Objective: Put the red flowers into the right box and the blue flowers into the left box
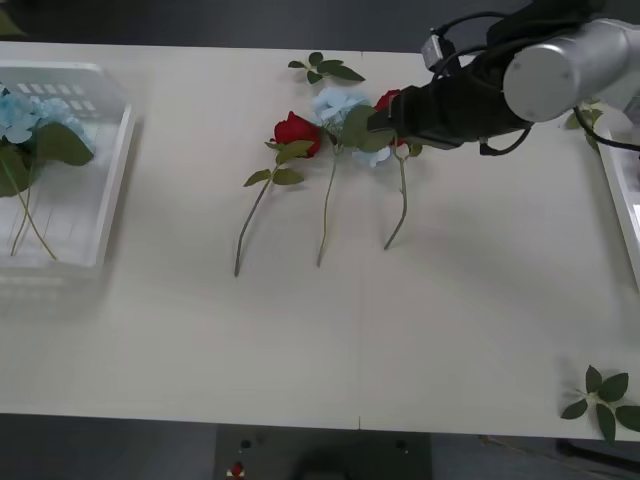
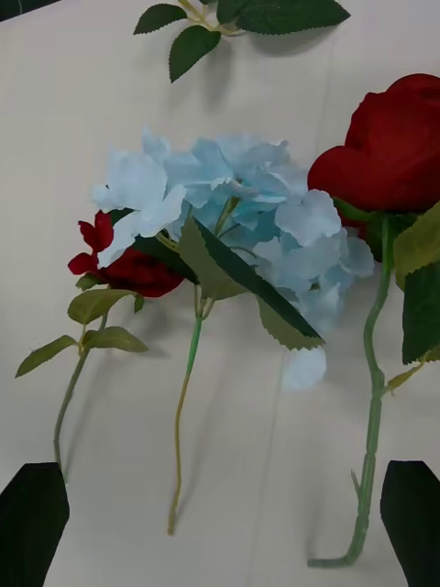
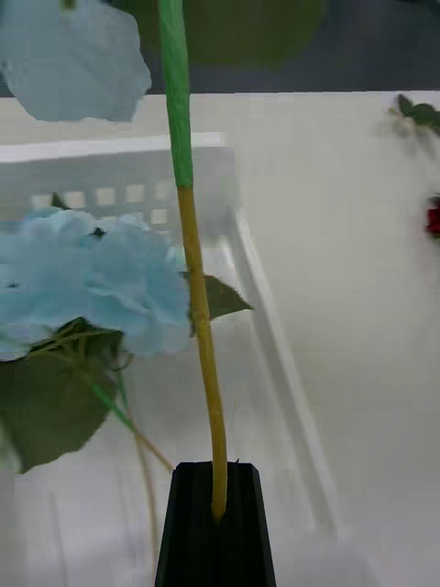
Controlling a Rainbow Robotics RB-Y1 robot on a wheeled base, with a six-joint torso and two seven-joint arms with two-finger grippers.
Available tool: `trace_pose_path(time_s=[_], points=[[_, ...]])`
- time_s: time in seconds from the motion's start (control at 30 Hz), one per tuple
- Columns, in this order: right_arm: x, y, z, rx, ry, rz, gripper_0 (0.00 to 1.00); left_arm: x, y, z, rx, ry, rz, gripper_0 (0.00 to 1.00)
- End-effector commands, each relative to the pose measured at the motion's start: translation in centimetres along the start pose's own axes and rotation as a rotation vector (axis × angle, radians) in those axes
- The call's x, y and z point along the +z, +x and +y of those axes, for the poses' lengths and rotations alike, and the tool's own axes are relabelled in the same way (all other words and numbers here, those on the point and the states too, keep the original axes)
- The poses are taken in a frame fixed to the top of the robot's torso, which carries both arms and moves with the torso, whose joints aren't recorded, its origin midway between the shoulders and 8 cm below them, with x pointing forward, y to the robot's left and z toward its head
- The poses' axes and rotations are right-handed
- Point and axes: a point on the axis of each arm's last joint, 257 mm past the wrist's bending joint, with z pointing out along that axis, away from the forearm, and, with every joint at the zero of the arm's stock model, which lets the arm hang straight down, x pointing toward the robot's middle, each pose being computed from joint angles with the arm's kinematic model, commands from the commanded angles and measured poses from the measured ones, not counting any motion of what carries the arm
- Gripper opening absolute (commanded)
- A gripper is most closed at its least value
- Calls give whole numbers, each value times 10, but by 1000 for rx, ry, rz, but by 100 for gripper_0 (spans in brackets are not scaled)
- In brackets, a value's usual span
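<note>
Closest in, gripping: black left gripper (image 3: 218, 514) clamping tight on the yellow-green stem of a pale-blue fluffy flower (image 3: 73, 60), stem standing upright above the shallow white translucent plastic left box (image 3: 275, 348). Lying inside that box, more pale-blue clusters with broad green leaves (image 1: 30, 125), thin stems trailing along the tray floor. Sitting at the near right corner of the pale table (image 1: 300, 340), a loose green leaf sprig (image 1: 603, 398). Further out, hovering over mid-table: right gripper (image 2: 220, 527), black fingers (image 2: 32, 518) spread wide, holding nothing, straddling the stems below. Lying side by side there, three flowers — a deep-red rose on a leafy green stem (image 1: 295, 131), a pale-blue hydrangea-like bloom (image 1: 338, 105) in the middle, and a second red rose (image 2: 394, 147) partly tucked under the dark arm. Showing at the right edge, the thin white rim of the right box (image 1: 622, 200). Resting beyond the flowers, another flowerless leaf sprig (image 1: 327, 69).
</note>
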Motion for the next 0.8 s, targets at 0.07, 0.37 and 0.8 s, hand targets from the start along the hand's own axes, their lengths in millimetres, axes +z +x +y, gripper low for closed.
trace_pose_path(time_s=[0.07, 0.37, 0.8], points=[[14, -5, -6, 92, 46, -26, 100, -23, -13, 36, 210, -151, 59, 0], [31, 15, -41, 218, 205, 14, 100, -11, 33, 54, 235, -216, 205, 0], [72, 32, -68, 259, 324, -9, 100, 57, 64, 41, -32, -236, 137, 0]])
